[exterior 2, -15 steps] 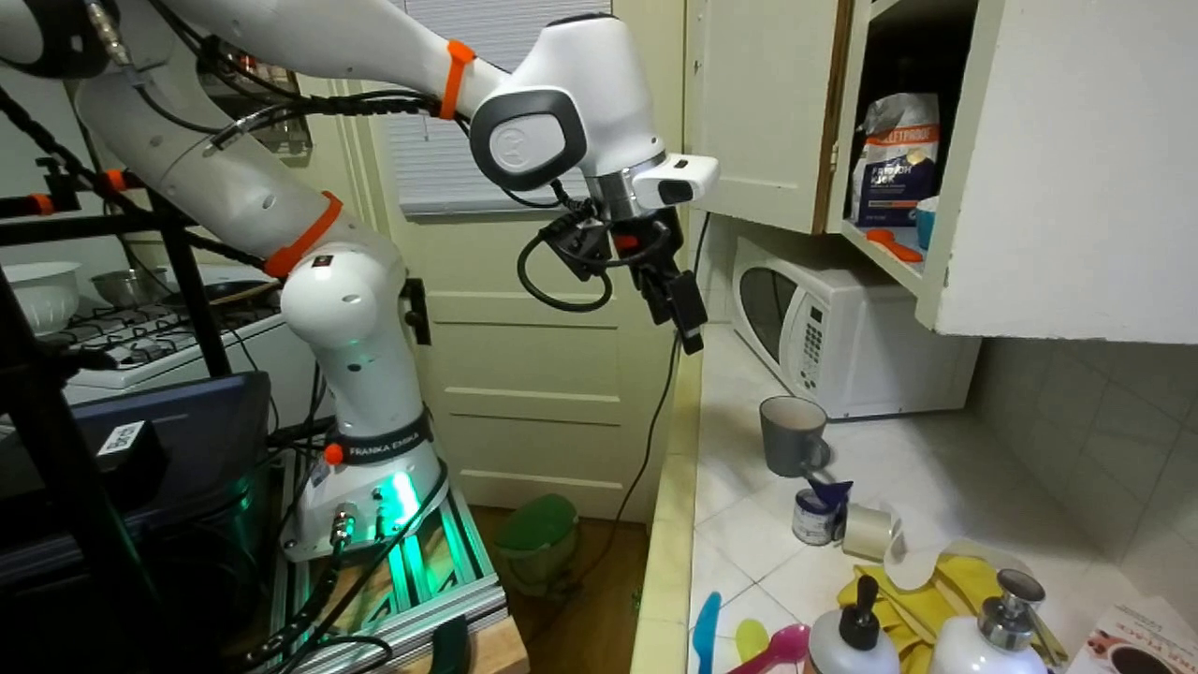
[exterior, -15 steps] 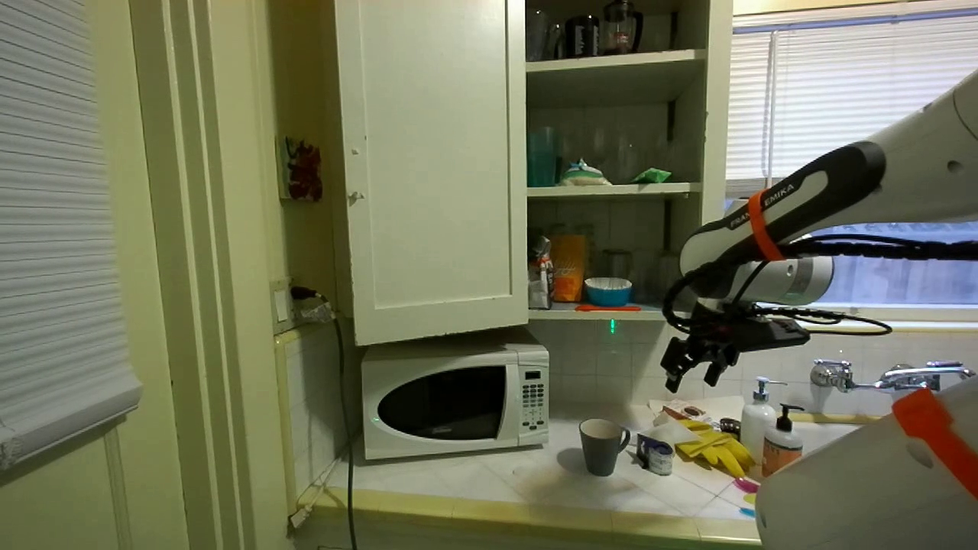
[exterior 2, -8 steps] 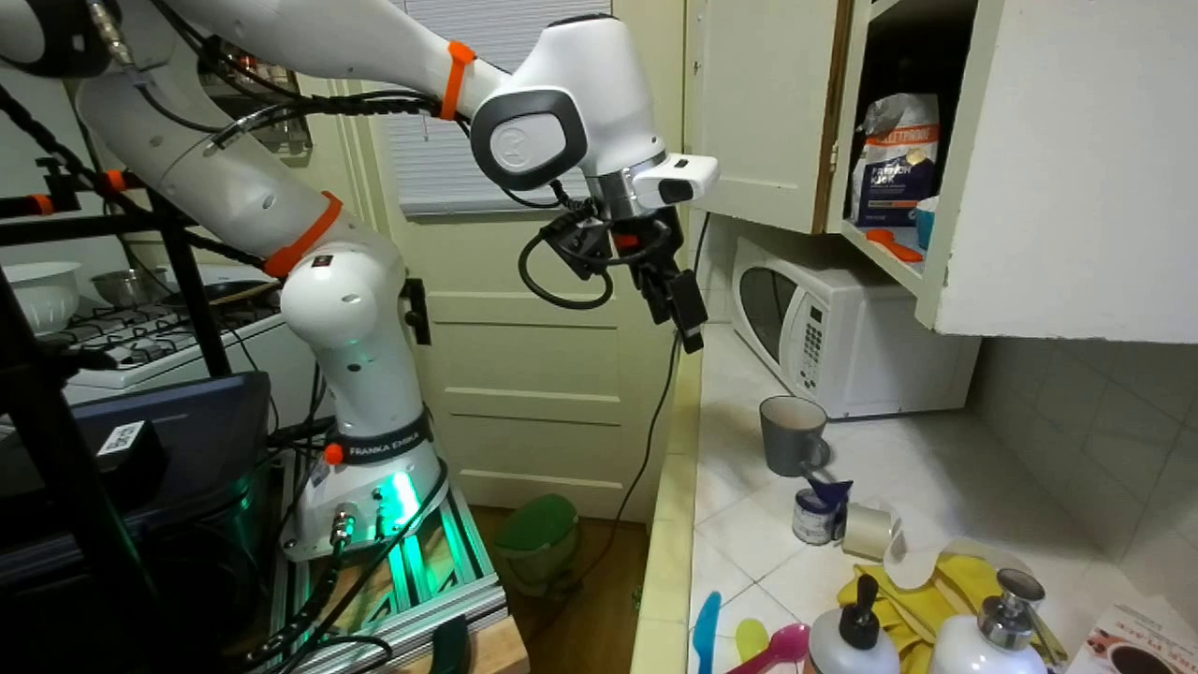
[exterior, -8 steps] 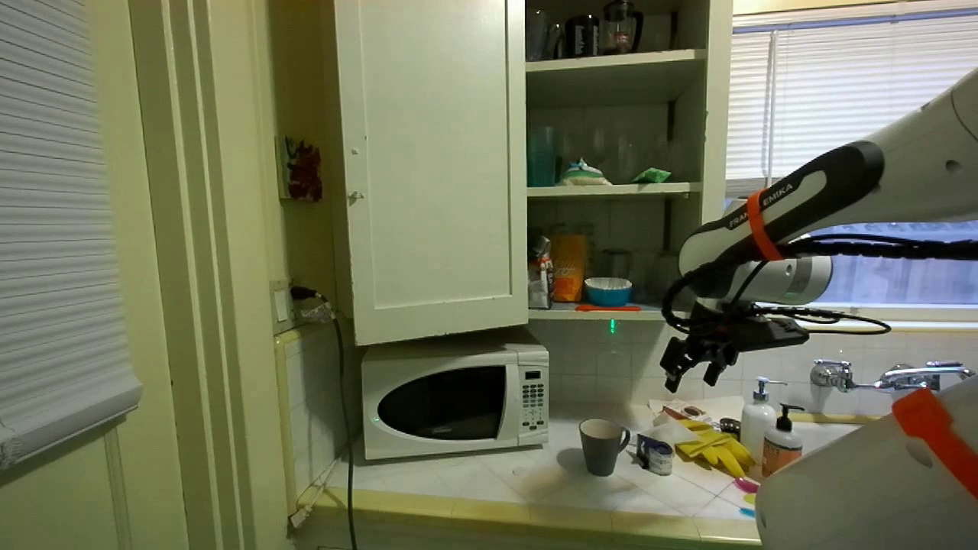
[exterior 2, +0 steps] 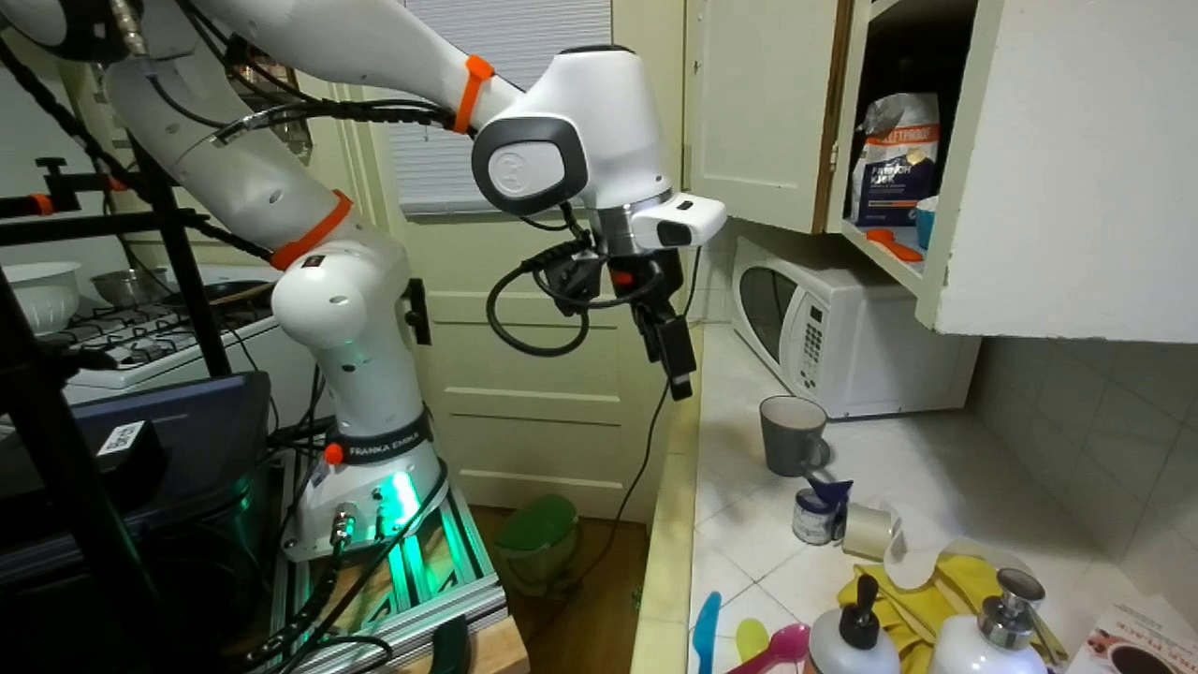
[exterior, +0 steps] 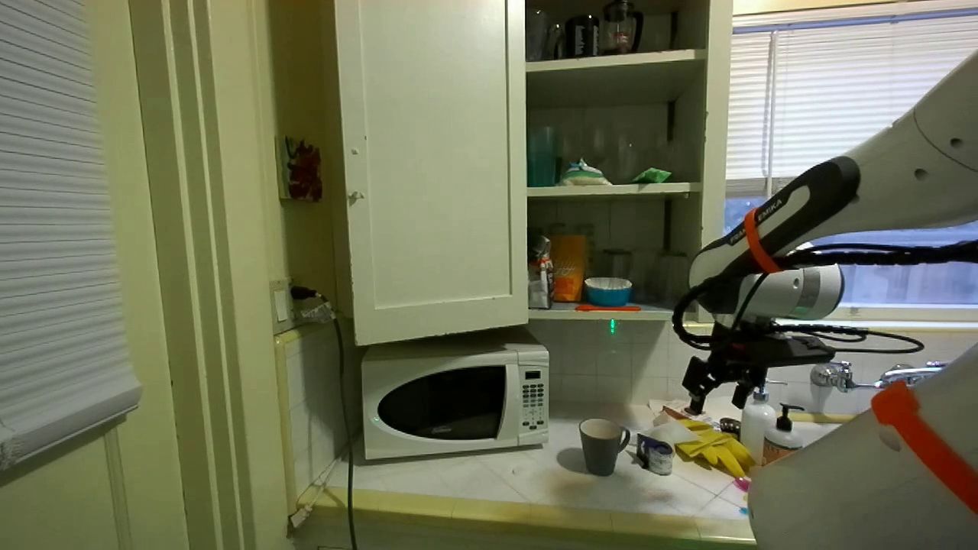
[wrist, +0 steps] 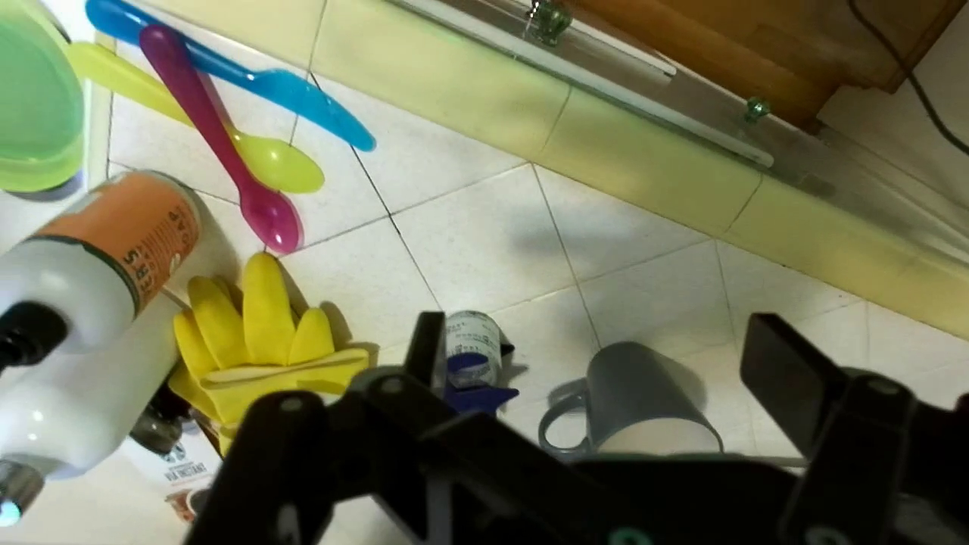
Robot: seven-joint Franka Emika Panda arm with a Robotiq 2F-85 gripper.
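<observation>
The gray mug (wrist: 643, 390) stands upright on the bench (wrist: 484, 219), right of center in the lower half of the wrist view, handle to the left. Beside it, on the left, is a small tin (wrist: 473, 333); yellow gloves (wrist: 265, 341) lie farther left. The fingers (wrist: 783, 371) are spread wide and flank the mug in this view; both exterior views show them clearly apart from it. In an exterior view, the arm (exterior 2: 234, 178) rises from its base (exterior 2: 360, 487) at lower left to the upper left corner; its forearm (exterior 2: 374, 51) slopes down rightward along the top of the frame to the wrist (exterior 2: 599, 112), which points the fingers downward with a slight tilt to the right. A white microwave (exterior 2: 889, 328) sits beyond the mug, at right.
</observation>
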